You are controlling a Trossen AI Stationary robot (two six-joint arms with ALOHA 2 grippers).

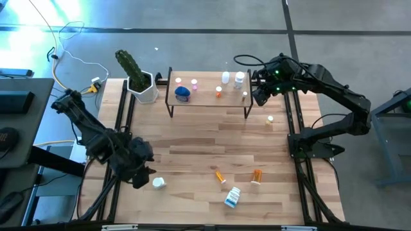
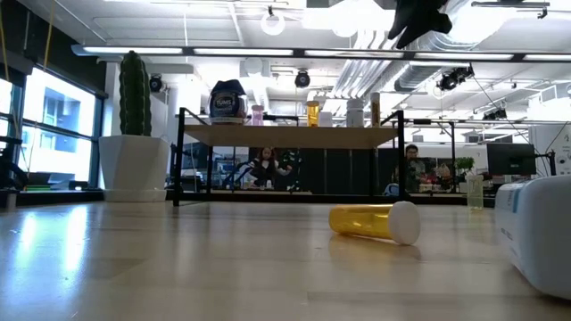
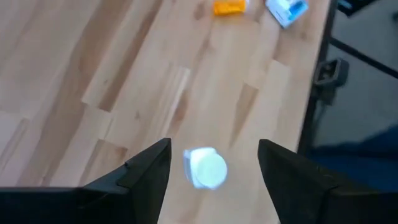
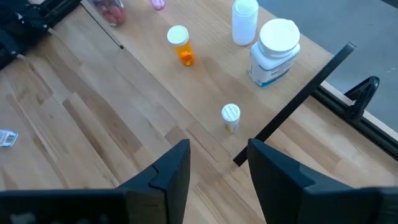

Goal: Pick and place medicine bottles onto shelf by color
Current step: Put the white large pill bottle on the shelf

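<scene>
A light wooden plank table [image 1: 192, 147] seen from above, with a dark robot arm at each side. The left gripper [image 1: 142, 181] hangs well above the table's near left part, its jaws spread apart and holding nothing; a small white-capped bottle [image 1: 158, 183] stands upright on the table below them, and in the left wrist view that bottle [image 3: 204, 168] shows between the two dark fingers [image 3: 146, 171], touching neither. The right gripper [image 1: 261, 95] hovers at the right end of the low shelf with a light wood top and thin black legs [image 1: 209, 101], jaws partly open and empty.

On the shelf stand a blue bottle [image 1: 182, 92] and a small pink one [image 1: 194, 83] towards the left, and an orange vial [image 1: 219, 91], two white bottles [image 1: 239, 78] and a small white-capped vial [image 1: 244, 96] towards the right. A white hexagonal pot with a green cactus [image 1: 142, 86] sits just left of the shelf.

On the table, well apart from the shelf, lie two orange vials [image 1: 220, 176] [image 1: 257, 175] and a white bottle with a blue label [image 1: 232, 197]. One tiny vial [image 1: 270, 120] stands near the shelf's right leg.
</scene>
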